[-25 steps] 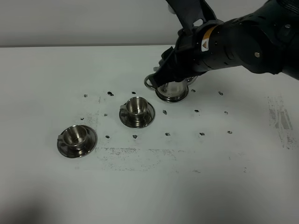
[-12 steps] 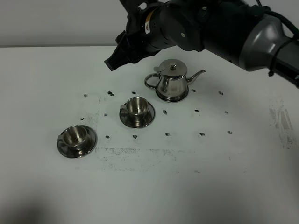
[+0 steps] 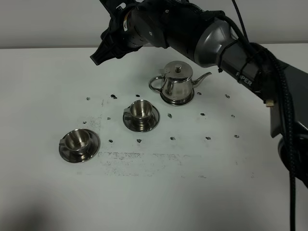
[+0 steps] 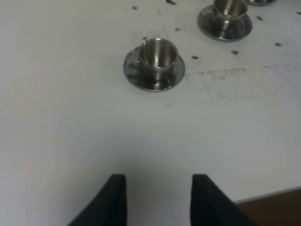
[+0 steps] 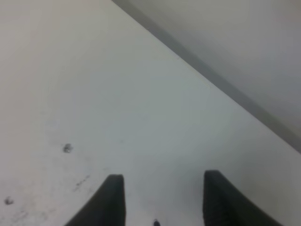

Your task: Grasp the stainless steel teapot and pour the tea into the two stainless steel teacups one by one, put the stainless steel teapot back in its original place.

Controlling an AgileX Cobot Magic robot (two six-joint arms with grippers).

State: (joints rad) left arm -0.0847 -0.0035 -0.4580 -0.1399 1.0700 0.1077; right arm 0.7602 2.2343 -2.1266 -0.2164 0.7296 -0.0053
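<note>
The stainless steel teapot (image 3: 177, 84) stands upright on the white table, lid on, spout to the right, nothing touching it. One teacup (image 3: 141, 110) on its saucer sits just in front-left of it; the other teacup (image 3: 78, 141) sits further front-left. My right gripper (image 3: 96, 58) hangs open and empty high above the table's back, left of the teapot; in the right wrist view the right gripper (image 5: 162, 197) looks only at bare table. My left gripper (image 4: 157, 197) is open and empty, short of the near teacup (image 4: 157, 54); the second teacup (image 4: 228, 9) lies beyond. The tea is hidden.
Small dark specks (image 3: 172, 138) and grey scuff marks (image 3: 139, 159) dot the white table (image 3: 231, 192). The right arm's black body (image 3: 202, 33) stretches across the back above the teapot. The table's front edge (image 4: 273, 195) shows in the left wrist view.
The right gripper has left the teapot's handle, risen and swung left toward the table's back. The teapot stays standing where it was. The cups have not moved.
</note>
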